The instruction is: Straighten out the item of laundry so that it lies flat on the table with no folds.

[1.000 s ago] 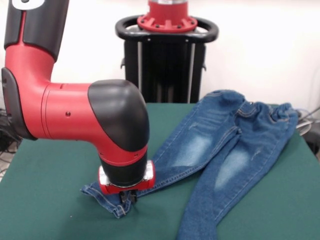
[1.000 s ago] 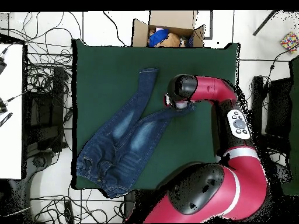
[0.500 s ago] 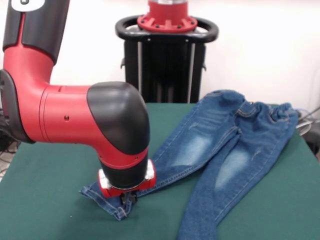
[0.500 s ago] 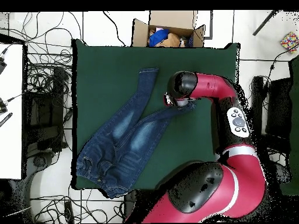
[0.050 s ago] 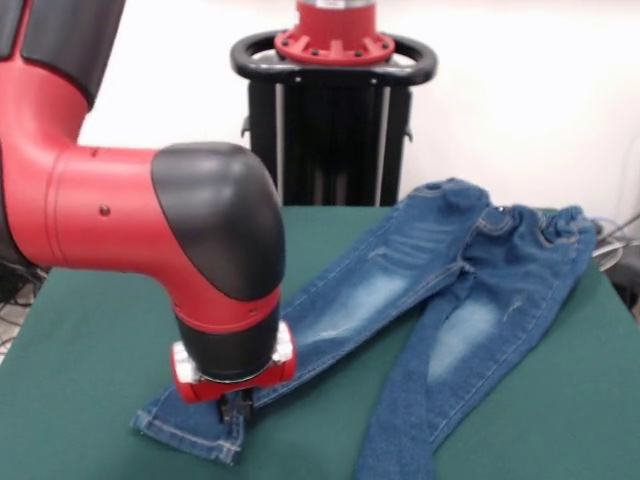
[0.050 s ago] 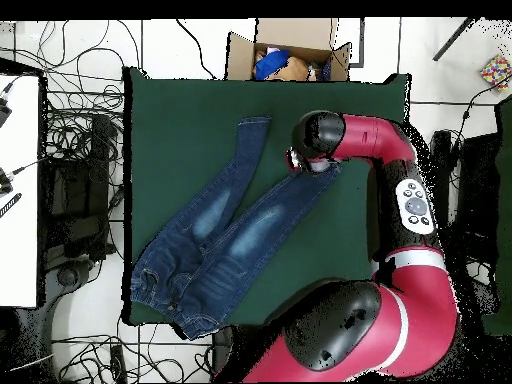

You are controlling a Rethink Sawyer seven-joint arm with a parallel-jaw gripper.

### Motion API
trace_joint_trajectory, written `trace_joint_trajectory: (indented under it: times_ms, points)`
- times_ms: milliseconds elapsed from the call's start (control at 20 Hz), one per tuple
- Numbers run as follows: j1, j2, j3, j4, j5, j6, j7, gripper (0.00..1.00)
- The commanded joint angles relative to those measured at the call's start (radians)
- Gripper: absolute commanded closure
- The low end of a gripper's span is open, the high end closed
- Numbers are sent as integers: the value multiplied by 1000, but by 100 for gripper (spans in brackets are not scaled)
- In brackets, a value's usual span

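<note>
The blue denim jeans [image 5: 470, 290] lie on the dark green table [image 5: 90, 330], with the gathered waistband at the right rear in the front view. One leg runs straight down to the front edge. The other leg stretches diagonally to the lower left, and its hem [image 5: 185, 435] lies just past my gripper [image 5: 237, 408]. My gripper points straight down and is shut on that leg close to the hem. In the overhead view the jeans [image 6: 215, 235] form a V, and my gripper [image 6: 312, 166] sits over the end of the right-hand leg.
An open cardboard box [image 6: 290, 50] holding a few items stands just beyond the table's top edge in the overhead view. Cables [image 6: 80, 150] cover the floor to the left. The waistband [image 6: 160, 295] lies close to the table's lower left corner.
My gripper has dragged the held leg's hem outward, to the left and nearer in the front view. That leg now lies straighter and spread further from the other one.
</note>
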Motion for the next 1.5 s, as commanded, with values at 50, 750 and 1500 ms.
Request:
trace_joint_trajectory:
  times_ms: [50, 750, 1500]
  points:
    - [17, -27, 71, -124, -21, 52, -227, 100]
    - [19, 43, 71, -203, -17, 43, -274, 100]
    - [24, -9, 36, -46, 9, -69, -157, 0]
